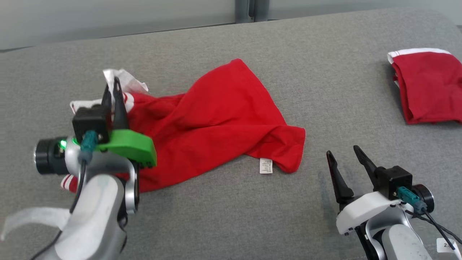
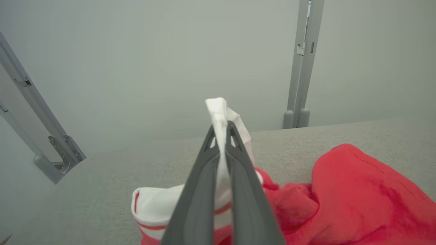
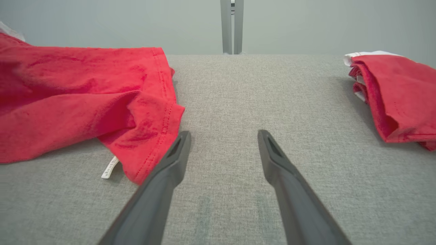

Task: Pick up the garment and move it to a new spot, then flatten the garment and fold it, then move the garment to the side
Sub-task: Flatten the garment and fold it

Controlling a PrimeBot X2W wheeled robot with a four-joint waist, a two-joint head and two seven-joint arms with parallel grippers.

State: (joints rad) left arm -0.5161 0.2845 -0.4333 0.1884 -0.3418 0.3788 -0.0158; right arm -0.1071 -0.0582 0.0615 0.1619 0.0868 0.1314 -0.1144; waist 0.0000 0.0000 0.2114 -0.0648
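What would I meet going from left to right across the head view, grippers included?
left gripper, jaws shut → crumpled red garment that it grips → right gripper, jaws open → folded red garment

White care tag [image 1: 266,166] at hem of garment [image 1: 220,119]: several printed lines, too small to read. White sticker [image 1: 447,245] at lower right of head view: starts with "2", rest hidden behind cable [image 1: 435,224].
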